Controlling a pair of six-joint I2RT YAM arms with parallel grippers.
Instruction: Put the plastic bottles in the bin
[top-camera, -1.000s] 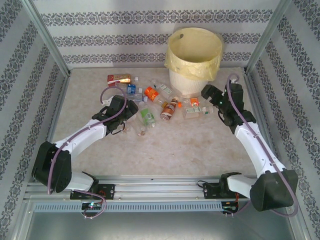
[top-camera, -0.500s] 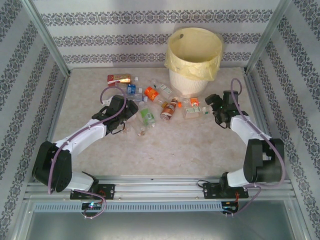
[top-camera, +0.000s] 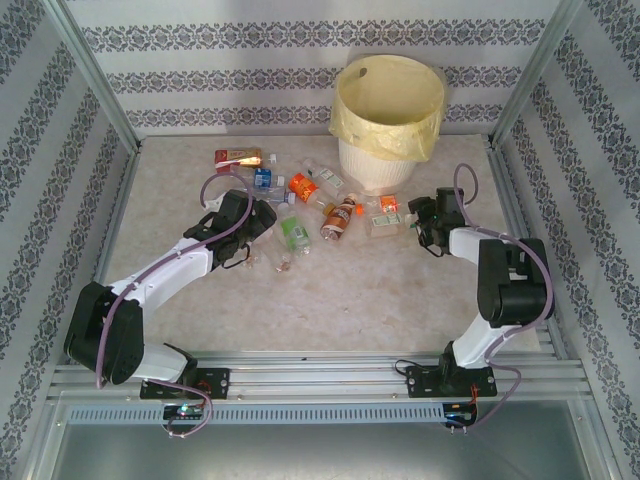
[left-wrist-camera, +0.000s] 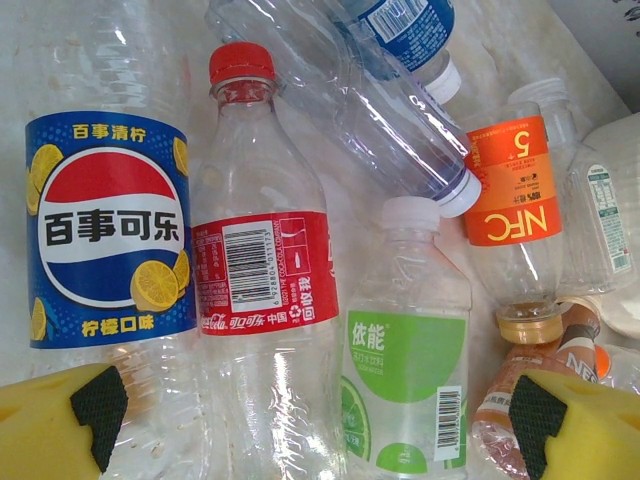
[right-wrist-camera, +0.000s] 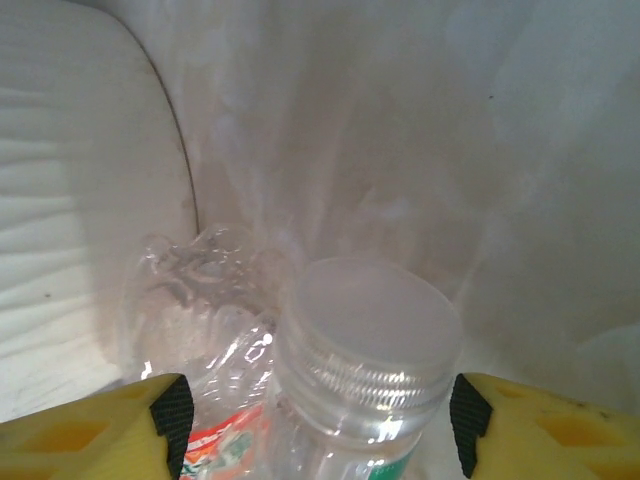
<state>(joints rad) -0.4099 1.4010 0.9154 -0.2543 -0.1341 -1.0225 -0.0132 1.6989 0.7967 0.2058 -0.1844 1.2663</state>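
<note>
Several plastic bottles (top-camera: 300, 205) lie scattered on the table in front of the bin (top-camera: 388, 110), a cream bucket with a yellow bag over its rim. My left gripper (top-camera: 262, 222) hovers open over them. In the left wrist view its pads (left-wrist-camera: 98, 410) flank a red-label bottle (left-wrist-camera: 262, 270) and a green-label bottle (left-wrist-camera: 405, 370), touching neither. My right gripper (top-camera: 417, 216) sits low by the bin's foot. Its jaws straddle a clear bottle's white cap (right-wrist-camera: 372, 330); the left pad (right-wrist-camera: 172, 415) is well clear of it, the right pad (right-wrist-camera: 466, 420) close beside it.
A blue-label bottle (left-wrist-camera: 110, 235) and an orange-label bottle (left-wrist-camera: 510, 190) lie next to the left gripper's pair. A crushed bottle (right-wrist-camera: 205, 300) rests against the bin's wall (right-wrist-camera: 80, 200). Metal frame posts and patterned walls close in the table (top-camera: 380, 290).
My right arm has folded down and leftward to the bottles by the bin's foot, and its jaws have narrowed around the white-capped bottle. The left arm has stayed still.
</note>
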